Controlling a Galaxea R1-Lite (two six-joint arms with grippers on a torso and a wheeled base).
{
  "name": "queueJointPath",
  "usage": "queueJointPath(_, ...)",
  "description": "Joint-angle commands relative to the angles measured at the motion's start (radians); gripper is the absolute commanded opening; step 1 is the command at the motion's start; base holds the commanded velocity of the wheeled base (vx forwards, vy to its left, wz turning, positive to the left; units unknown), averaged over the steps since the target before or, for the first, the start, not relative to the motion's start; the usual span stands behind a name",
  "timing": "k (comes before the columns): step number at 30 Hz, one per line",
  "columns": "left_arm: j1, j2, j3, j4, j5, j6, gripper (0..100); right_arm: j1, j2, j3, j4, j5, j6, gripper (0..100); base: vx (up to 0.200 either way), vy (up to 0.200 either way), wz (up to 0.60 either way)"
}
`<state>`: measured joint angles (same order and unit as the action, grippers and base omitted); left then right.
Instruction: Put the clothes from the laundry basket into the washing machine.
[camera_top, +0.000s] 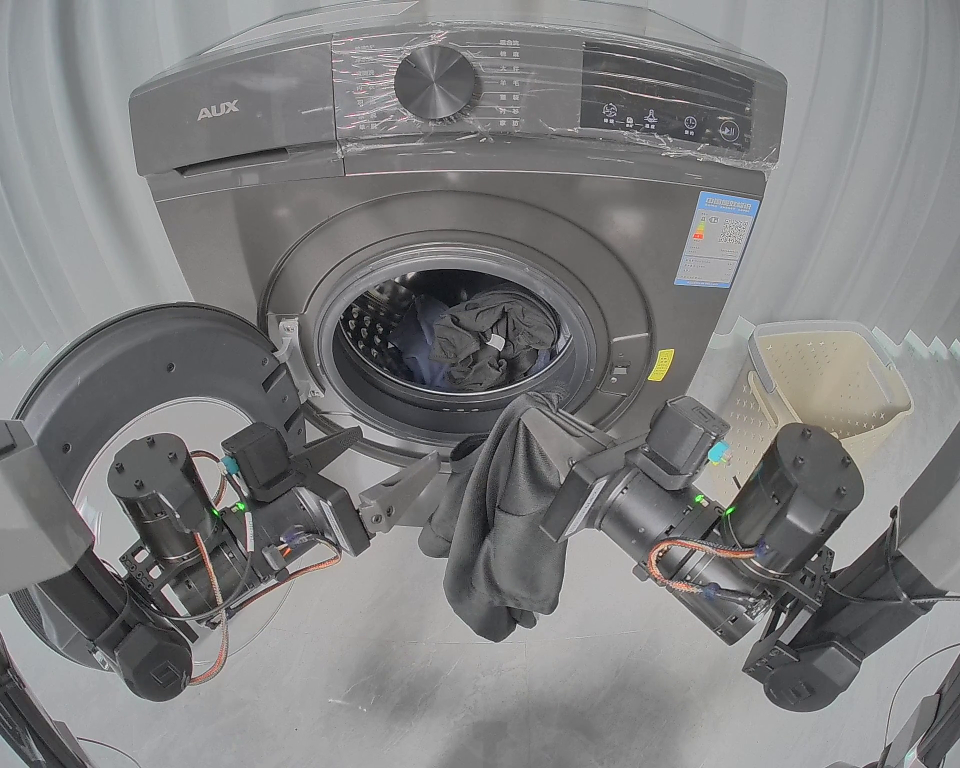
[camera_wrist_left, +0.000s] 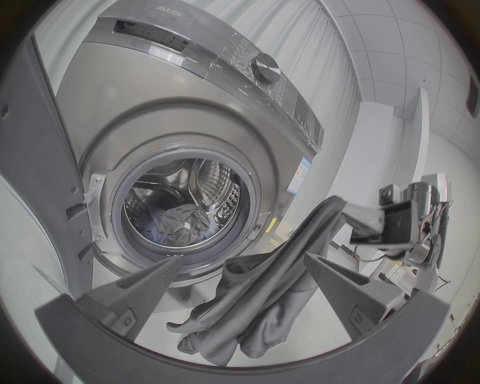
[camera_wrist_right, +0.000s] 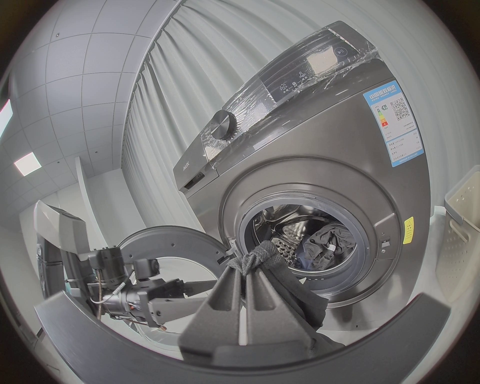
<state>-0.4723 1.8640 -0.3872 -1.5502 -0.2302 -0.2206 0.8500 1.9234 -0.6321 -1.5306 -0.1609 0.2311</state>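
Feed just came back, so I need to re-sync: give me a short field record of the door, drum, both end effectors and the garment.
Door: open, swung to the robot's left
Drum: dark clothes inside
Right end effector: shut on grey garment, at the opening's lower rim
Grey garment: hangs below the opening, not yet inside
Left end effector: open, empty, beside the hanging garment
Laundry basket: right of the washing machine
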Motion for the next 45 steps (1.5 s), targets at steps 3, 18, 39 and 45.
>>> queueJointPath(3, 0.009, 0.08, -0.001, -0.002, 0.002, 0.024, 100, 0.006, -0.04, 0.02, 0.004, 0.003, -0.004, 0, 0.0, 0.0, 0.0)
queueJointPath(18, 0.021, 0.267, -0.042, -0.002, 0.009, 0.122, 100, 0.009, -0.053, 0.019, 0.007, 0.014, -0.01, 0, 0.0, 0.0, 0.0)
queueJointPath(39, 0.029, 0.422, -0.194, -0.002, -0.001, 0.13, 100, 0.026, -0.05, 0.011, 0.007, 0.015, -0.013, 0, 0.0, 0.0, 0.0)
queueJointPath(45, 0.021, 0.432, -0.194, -0.004, -0.044, 0.13, 100, 0.026, -0.047, 0.009, 0.007, 0.015, -0.013, 0, 0.0, 0.0, 0.0)
